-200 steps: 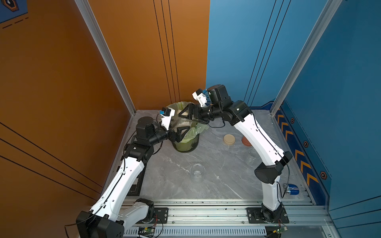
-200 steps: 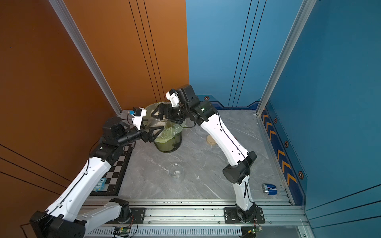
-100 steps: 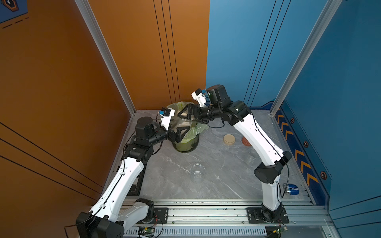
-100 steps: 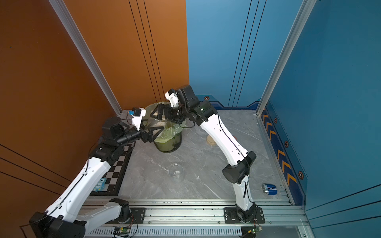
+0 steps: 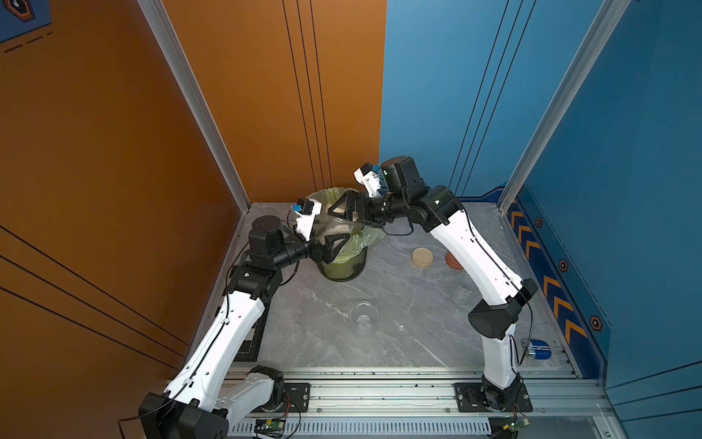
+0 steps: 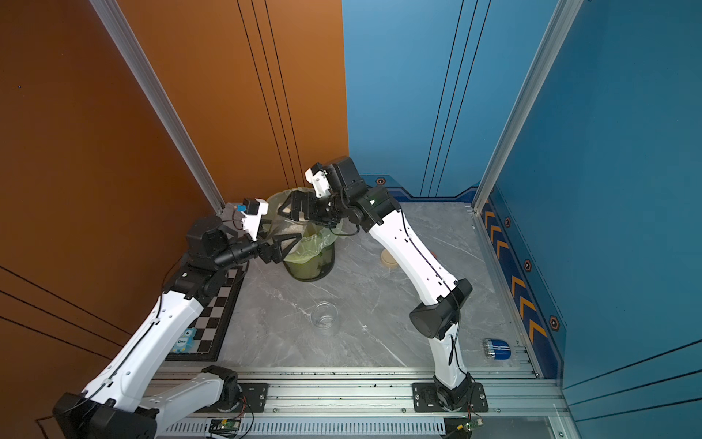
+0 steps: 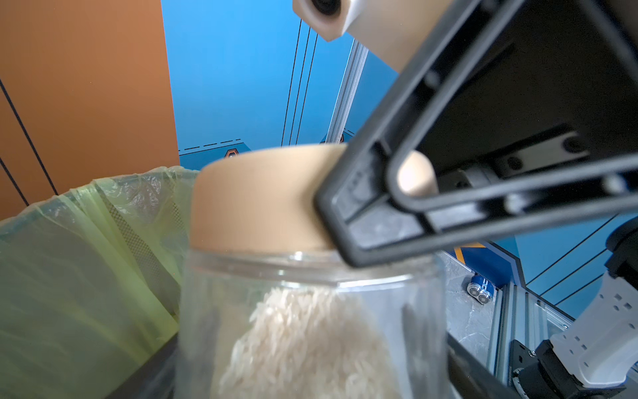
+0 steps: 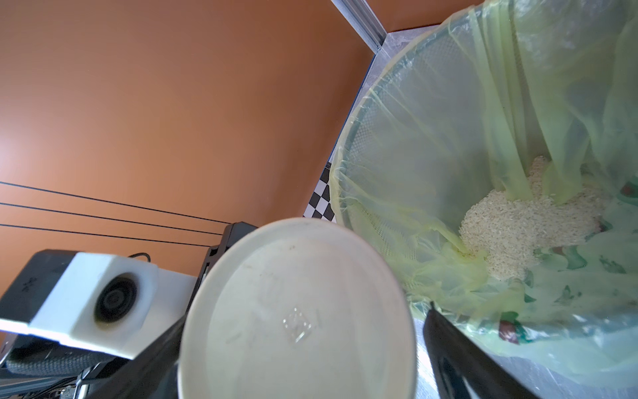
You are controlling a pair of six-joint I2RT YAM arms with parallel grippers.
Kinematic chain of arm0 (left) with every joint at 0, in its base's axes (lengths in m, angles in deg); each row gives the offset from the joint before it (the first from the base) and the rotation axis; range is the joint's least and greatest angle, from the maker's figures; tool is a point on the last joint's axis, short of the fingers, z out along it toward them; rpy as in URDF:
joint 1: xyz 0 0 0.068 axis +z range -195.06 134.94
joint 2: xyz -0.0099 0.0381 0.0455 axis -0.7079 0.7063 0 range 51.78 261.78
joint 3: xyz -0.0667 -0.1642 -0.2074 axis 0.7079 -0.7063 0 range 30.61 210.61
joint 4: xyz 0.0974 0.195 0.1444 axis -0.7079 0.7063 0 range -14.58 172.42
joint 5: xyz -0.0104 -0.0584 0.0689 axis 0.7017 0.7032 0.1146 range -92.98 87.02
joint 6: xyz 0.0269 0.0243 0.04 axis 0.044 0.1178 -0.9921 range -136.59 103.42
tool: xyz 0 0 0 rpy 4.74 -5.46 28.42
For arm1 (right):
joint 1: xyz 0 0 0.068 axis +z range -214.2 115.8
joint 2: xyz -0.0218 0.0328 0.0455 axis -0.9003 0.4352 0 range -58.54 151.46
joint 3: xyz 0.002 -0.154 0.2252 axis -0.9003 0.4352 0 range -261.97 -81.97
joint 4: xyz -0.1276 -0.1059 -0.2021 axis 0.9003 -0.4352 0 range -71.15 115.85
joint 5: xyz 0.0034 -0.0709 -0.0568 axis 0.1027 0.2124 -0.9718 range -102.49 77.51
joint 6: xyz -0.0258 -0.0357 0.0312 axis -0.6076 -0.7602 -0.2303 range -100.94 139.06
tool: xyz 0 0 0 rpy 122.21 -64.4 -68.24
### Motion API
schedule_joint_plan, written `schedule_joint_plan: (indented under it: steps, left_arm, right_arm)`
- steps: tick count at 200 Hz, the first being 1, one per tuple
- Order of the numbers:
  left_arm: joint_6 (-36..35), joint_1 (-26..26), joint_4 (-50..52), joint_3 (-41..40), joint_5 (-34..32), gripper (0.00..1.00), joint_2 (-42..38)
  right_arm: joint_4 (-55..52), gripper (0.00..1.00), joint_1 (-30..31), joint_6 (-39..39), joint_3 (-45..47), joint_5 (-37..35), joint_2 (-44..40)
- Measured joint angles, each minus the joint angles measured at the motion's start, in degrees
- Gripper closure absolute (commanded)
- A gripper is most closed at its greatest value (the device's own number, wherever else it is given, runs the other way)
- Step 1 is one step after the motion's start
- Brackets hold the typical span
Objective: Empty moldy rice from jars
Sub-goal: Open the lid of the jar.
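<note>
Both top views look steeply down from high above my bases (image 5: pixel 490 395), facing forward, and share the whole table (image 5: pixel 399 304). My left wrist camera sits tight against the jar (image 7: pixel 221 304); my right wrist camera looks down on its lid (image 8: pixel 297 311) (both also catch the bin (image 8: pixel 431 121)).

change: right gripper (image 8: pixel 303 321) jaws spread wider than a second ago | now: standing apart on either side of the beige lid (image 7: pixel 255 200) of the jar (image 7: pixel 310 328), gap at one side

We read only one word: "One", on a blue owl sticker (image 6: pixel 185 339) on the checkerboard (image 6: pixel 212 323), at 8 o'clock on the table (image 6: pixel 380 334).
</note>
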Motion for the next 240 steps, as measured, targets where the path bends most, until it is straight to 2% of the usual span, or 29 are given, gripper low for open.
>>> schedule_joint_plan:
  steps: [84, 112, 168, 192, 240]
  left_arm:
    - [0.0, 0.0, 0.94, -0.94, -0.07, 1.0, -1.27]
    - [0.0, -0.02, 1.11, -1.01, -0.09, 1.0, -1.4]
    - [0.22, 0.0, 1.14, -1.03, -0.07, 1.0, -1.4]
    - [0.63, -0.02, 1.16, -1.03, 0.07, 1.0, -1.55]
    - [1.99, -0.09, 1.18, -1.03, 2.16, 1.0, -2.12]
  right_arm:
    - [0.37, 0.02, 1.25, -0.37, 0.0, -3.45, 0.0]
    - [0.63, 0.18, 2.08, -0.92, 0.0, -4.24, 0.0]
    - [0.96, 0.34, 2.21, -2.78, 0.37, -4.81, -0.26]
    - [4.2, 0.38, 1.62, -4.04, 4.83, -3.1, -2.45]
    - [19.23, 0.43, -0.59, -6.21, 21.66, 4.5, -10.23]
